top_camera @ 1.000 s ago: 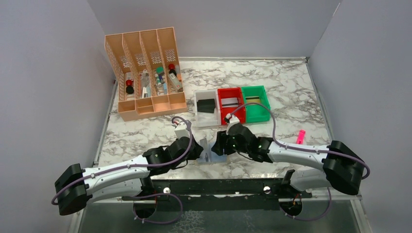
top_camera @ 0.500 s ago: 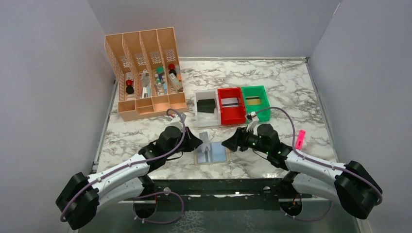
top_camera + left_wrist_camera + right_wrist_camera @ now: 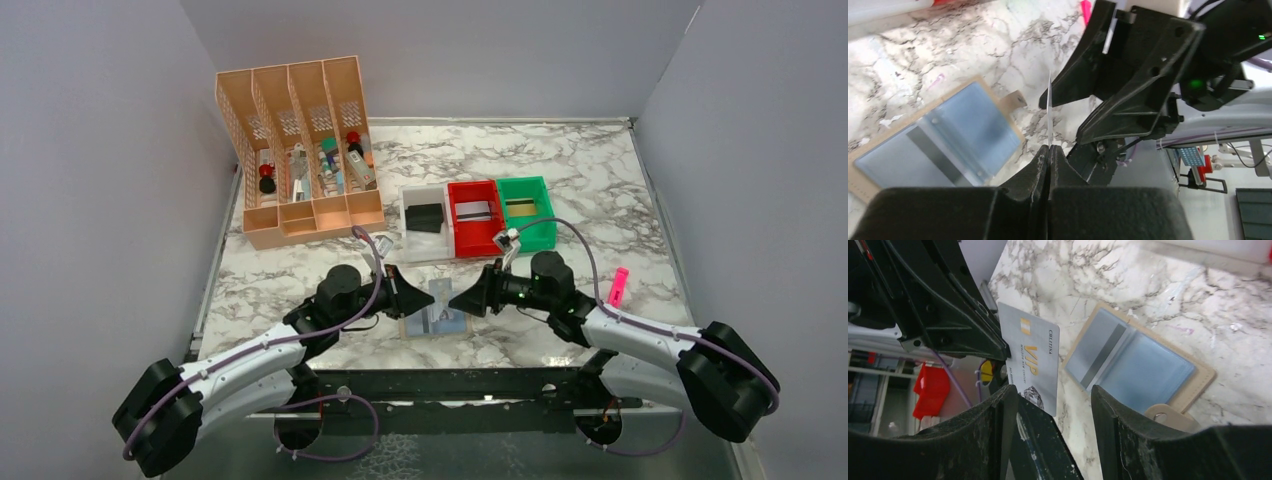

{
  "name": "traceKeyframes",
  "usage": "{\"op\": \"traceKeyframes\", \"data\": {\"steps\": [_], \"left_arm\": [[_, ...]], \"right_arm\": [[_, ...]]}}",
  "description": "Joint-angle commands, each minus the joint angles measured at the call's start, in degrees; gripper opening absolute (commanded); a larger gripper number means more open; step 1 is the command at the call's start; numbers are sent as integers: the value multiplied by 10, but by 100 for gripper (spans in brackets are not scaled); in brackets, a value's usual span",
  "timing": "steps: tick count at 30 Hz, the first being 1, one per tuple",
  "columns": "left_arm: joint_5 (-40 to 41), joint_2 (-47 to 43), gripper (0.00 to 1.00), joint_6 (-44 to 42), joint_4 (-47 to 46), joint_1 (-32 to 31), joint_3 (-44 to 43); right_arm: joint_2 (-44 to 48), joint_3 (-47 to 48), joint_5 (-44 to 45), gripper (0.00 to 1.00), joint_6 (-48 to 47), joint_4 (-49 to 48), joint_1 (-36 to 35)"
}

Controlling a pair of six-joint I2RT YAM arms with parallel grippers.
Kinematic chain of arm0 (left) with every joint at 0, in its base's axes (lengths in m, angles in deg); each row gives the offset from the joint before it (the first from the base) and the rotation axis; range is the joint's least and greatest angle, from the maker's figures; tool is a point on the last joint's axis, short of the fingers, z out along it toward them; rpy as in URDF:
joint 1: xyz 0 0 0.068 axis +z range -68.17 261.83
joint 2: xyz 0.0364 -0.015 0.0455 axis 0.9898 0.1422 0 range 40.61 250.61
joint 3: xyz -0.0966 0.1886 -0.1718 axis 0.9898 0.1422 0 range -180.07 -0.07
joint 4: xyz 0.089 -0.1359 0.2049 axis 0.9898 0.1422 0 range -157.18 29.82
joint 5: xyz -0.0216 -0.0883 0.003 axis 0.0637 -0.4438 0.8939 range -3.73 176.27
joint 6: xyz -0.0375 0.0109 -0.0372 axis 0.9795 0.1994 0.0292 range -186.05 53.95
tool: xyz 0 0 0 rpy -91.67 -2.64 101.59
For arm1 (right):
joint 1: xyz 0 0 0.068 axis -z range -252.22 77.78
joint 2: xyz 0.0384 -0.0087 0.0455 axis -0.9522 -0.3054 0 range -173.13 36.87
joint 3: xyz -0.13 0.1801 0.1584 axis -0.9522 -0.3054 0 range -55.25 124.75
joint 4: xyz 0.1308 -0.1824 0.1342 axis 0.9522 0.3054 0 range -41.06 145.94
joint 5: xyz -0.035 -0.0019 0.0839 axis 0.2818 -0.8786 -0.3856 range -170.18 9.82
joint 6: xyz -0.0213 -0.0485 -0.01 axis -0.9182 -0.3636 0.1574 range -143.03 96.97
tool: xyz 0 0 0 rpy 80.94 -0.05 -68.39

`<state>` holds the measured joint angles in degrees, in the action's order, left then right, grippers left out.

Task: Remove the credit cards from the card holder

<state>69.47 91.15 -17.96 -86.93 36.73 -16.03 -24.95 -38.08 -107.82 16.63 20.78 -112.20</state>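
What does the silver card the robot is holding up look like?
The silver card is a thin, flat, plastic-looking rectangle with gold VIP lettering, a small gold patch and tiny dark print. It is held on edge in the air, out of the card holder, which lies open on the marble table. The left gripper is shut on one end. The right gripper, open, sits right at the other end; whether it touches the card I cannot tell.

left pincer (image 3: 1049, 151): clamped (tips facing right's) | right pincer (image 3: 455, 302): jaws apart
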Motion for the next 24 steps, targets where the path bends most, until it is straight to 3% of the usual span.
{"op": "traceKeyframes", "data": {"steps": [1,15,24], "left_arm": [[-33,-23,0,-5,-45,2,11],[-70,-42,0,-10,-55,2,14],[-74,-65,0,-26,-56,2,17]], "right_arm": [[-26,12,-88,59,23,-76,4],[-68,19,-164,41,50,-158,12],[-58,8,-191,15,59,-188,20]]}}
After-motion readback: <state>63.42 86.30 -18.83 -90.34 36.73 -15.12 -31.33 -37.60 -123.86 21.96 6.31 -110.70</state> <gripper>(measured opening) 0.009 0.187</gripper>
